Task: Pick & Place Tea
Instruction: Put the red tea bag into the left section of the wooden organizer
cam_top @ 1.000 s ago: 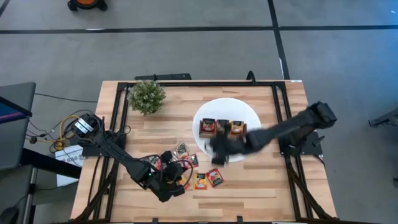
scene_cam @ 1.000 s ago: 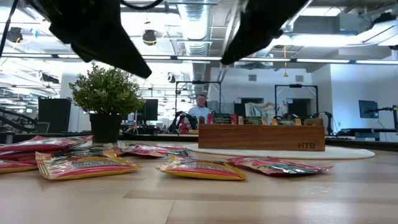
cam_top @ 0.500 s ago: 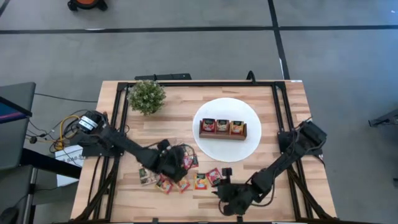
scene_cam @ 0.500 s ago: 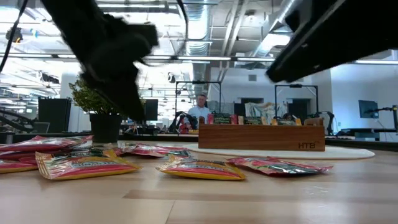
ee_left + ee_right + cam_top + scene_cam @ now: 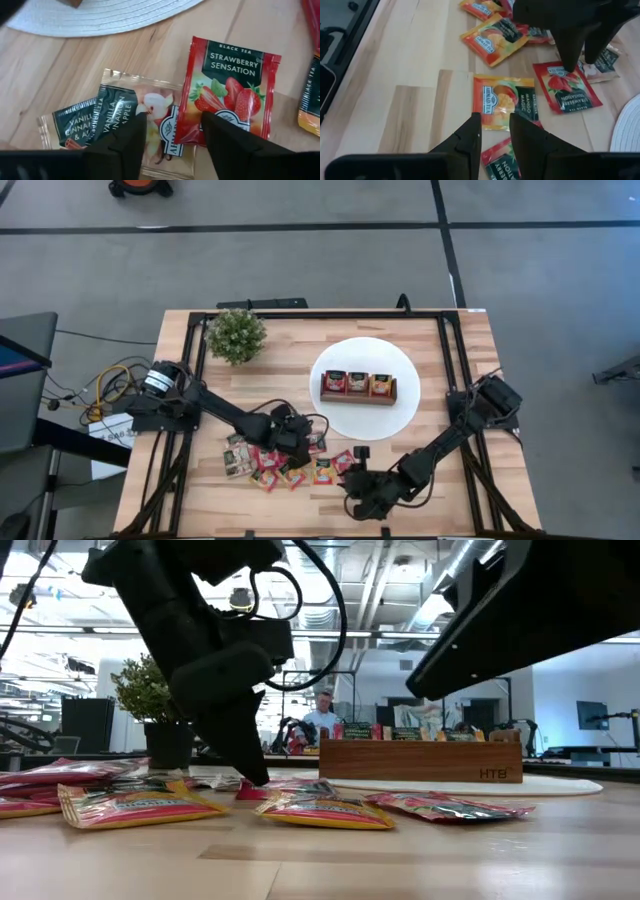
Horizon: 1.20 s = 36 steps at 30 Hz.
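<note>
Several small tea sachets [image 5: 275, 465], red, orange and pale, lie loose on the wooden table near its front edge. My left gripper [image 5: 174, 125] is open and low over them. One fingertip stands over a pale vanilla-apple sachet [image 5: 150, 107], the other at the edge of a red strawberry sachet [image 5: 230, 95]. My right gripper [image 5: 495, 120] is open a little and hovers near the front edge. An orange mango sachet [image 5: 502, 102] lies ahead of its fingers, and a red-green sachet [image 5: 497, 159] shows beneath them. My left gripper comes at the sachets slanting down from the table's left. Its fingertips [image 5: 570, 62] reach down to the level of the strawberry sachet's edge [image 5: 555, 75]. I cannot tell whether they touch it.
A white round plate [image 5: 400, 420] lies at the middle right. On it stands a brown wooden tray [image 5: 358, 398] with sachets in its three compartments. A small green plant [image 5: 236, 335] stands at the far left. A person shows far off in the room in the low view.
My left gripper has moved a little toward the far edge and has sunk to the strawberry sachet. My right gripper has swung from over the plate to the table's near edge and down, then kept still. The strawberry sachet has shifted to the right.
</note>
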Tool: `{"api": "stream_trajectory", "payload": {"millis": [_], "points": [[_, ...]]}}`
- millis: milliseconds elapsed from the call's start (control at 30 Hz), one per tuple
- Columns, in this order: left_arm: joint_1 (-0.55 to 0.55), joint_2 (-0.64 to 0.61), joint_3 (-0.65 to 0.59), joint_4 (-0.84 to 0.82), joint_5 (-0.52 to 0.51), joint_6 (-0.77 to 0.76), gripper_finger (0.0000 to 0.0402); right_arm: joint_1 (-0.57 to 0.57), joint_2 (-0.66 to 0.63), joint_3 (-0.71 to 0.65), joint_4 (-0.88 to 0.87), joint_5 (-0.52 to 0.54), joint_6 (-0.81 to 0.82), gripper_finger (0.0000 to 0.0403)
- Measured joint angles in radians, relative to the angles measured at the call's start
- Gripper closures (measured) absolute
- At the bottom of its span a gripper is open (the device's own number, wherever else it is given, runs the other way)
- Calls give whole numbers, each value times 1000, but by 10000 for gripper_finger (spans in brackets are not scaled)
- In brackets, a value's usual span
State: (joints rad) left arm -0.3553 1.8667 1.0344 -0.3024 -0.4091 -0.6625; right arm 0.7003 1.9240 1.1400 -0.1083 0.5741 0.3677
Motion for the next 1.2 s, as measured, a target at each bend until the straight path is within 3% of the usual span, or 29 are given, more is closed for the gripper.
{"api": "stream_trajectory", "payload": {"millis": [400,633,767,867,1033,1200], "points": [[-63,3,-3,17,-126,4,392,-3,-2,-1,-49,3,70,310],[-92,-32,-3,36,-197,-8,401,-44,42,-1,-25,65,192,310],[-148,-57,3,27,-197,87,401,-86,42,0,-26,67,304,310],[-192,-58,3,30,-169,141,401,-127,41,-3,-43,10,338,300],[-215,-46,0,34,-141,139,401,-214,37,-2,-14,-171,311,252],[-214,-25,-1,43,-166,128,401,-270,39,-1,-11,-223,297,195]]}}
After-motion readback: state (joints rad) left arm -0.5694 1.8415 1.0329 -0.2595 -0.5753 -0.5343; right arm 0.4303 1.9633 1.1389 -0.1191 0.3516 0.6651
